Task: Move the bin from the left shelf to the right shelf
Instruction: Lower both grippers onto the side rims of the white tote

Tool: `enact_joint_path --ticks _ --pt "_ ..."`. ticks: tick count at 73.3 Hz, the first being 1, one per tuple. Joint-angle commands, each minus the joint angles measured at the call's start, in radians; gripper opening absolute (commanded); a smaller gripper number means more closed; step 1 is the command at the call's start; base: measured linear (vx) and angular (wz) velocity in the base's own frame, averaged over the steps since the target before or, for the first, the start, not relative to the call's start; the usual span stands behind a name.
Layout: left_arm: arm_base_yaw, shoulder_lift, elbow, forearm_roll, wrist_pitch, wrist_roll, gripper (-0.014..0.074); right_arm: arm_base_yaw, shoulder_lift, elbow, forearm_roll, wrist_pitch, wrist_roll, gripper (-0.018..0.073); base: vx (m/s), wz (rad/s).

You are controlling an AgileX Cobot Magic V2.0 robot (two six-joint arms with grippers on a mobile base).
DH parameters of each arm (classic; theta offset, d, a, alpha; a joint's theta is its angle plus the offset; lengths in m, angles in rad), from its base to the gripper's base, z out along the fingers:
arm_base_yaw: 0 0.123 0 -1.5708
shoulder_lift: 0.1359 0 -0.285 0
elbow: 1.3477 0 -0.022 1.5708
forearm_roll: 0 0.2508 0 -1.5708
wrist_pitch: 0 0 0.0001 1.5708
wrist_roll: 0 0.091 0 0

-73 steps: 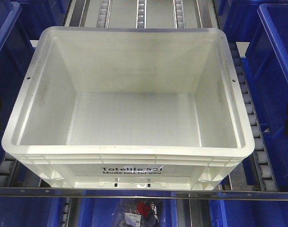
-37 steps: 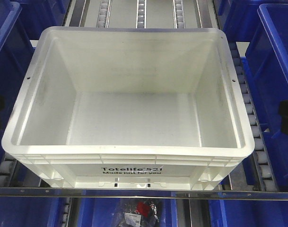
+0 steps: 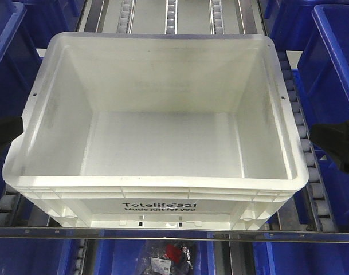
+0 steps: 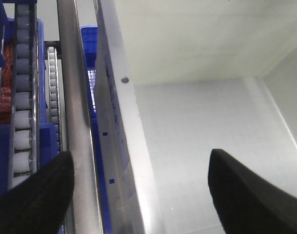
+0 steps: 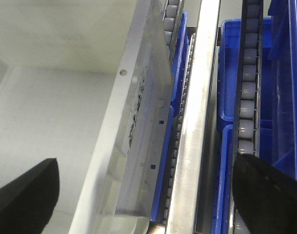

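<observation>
The white bin [image 3: 163, 86] with black "Totelife 521" print sits empty on the roller shelf, filling the middle of the front view. My left gripper [image 3: 8, 129] shows as a black tip at the bin's left rim. My right gripper [image 3: 334, 143] is at its right rim. In the left wrist view the left gripper [image 4: 138, 161] is open, straddling the bin's left wall [image 4: 131, 122], one finger inside and one outside. The right gripper [image 5: 146, 165] is open in the same way over the bin's right wall [image 5: 116, 112]. Neither touches the bin.
Blue bins stand on both sides, one on the right [image 3: 334, 69] and one on the left [image 3: 8, 51]. Roller tracks [image 3: 303, 132] and steel rails [image 5: 192, 122] run alongside the white bin. A steel front rail [image 3: 163, 234] crosses below, with blue bins on the lower shelf [image 3: 122, 258].
Both black gripper tips have come into the front view, closing in on the bin's left and right rims. The bin has not moved.
</observation>
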Motion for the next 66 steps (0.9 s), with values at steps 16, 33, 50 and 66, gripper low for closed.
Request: enact_joint_path --ticks 16,33,50,66 --pt "-0.001 -0.003 -0.036 -0.045 -0.059 -0.011 0.0519 -0.001 0.002 -0.033 0.023 -0.067 -0.016 0.0655 0.0 0.0" --pt "-0.001 0.031 -0.046 -0.055 -0.009 -0.011 0.0519 -0.001 0.049 -0.034 0.031 -0.047 -0.047 0.0636 0.0 0.0" --pt "-0.001 0.148 -0.121 -0.052 0.05 -0.01 0.0519 -0.001 0.155 -0.121 0.064 0.007 -0.08 0.0631 0.0 0.0" --pt "-0.001 0.227 -0.203 -0.052 0.082 -0.01 0.0519 -0.001 0.264 -0.255 0.083 0.052 -0.087 0.0627 0.0 0.0"
